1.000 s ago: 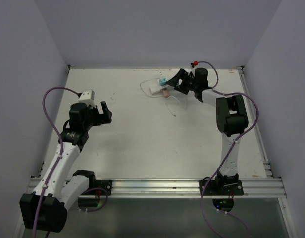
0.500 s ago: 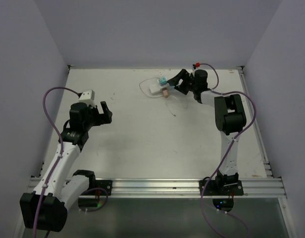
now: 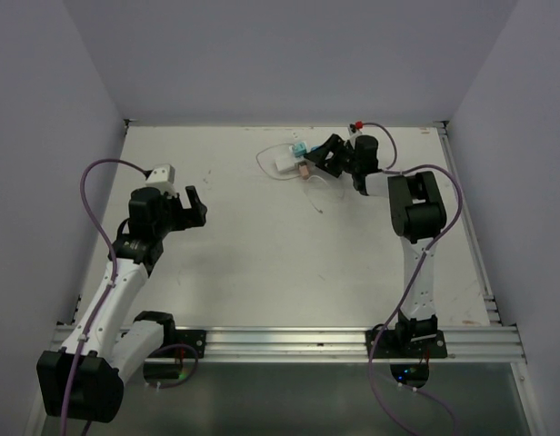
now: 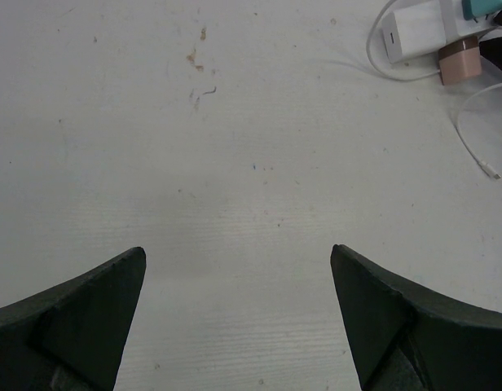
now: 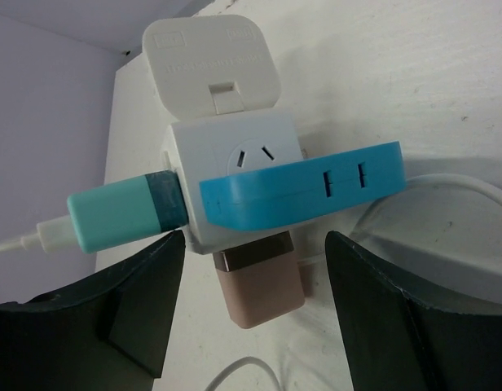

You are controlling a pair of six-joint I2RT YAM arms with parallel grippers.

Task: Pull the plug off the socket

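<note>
Right end effector (image 3: 322, 154): fingers apart, flanking pink plug (image 5: 261, 285) at 6 o'clock of socket (image 5: 226, 159), near 12 o'clock on desk (image 3: 262, 245). Left end effector (image 4: 236, 251): wide apart, well away. Risk: socket unheld, likely drags along with pull; fingers may snag blue plug (image 5: 304, 187).

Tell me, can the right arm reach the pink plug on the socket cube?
Probably yes: the right gripper sits open with a finger either side of the pink plug, nothing blocking.
</note>
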